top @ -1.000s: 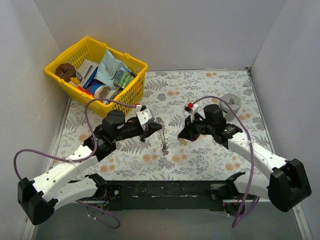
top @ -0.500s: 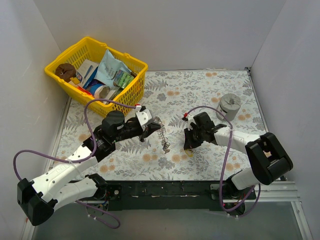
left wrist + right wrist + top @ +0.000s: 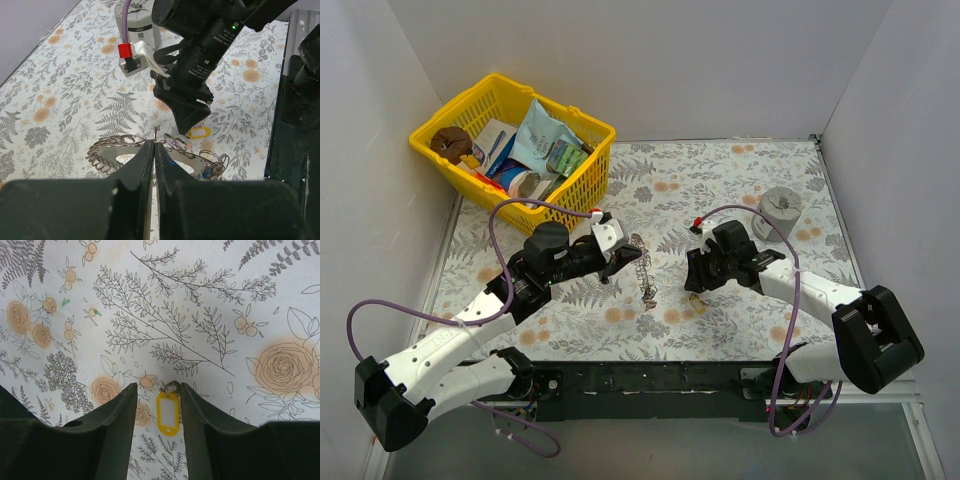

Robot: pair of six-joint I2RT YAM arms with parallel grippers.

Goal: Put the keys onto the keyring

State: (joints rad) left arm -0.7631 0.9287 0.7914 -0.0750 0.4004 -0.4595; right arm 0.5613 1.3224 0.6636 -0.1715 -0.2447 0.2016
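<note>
Since the earlier frames we are swinging our right elbow back out toward the near right corner, while the left arm is keeping its place. Our right gripper (image 3: pixel 697 288) is pointing down at the floral table (image 3: pixel 720 170). Its jaws are standing narrowly apart, straddling the yellow key (image 3: pixel 168 413) that is lying flat between the fingers (image 3: pixel 112 440); we are not yet closing on it. Our left gripper (image 3: pixel 154 148) is staying pressed shut on the rim of the keyring (image 3: pixel 112 150), which is sitting just left of the right gripper near the middle of the table. Small wire rings and a glimpse of blue are showing at its end. A grey cylinder (image 3: pixel 780 208) is standing beyond the right arm, and a yellow basket (image 3: pixel 585 175) is sitting in the far left corner.
</note>
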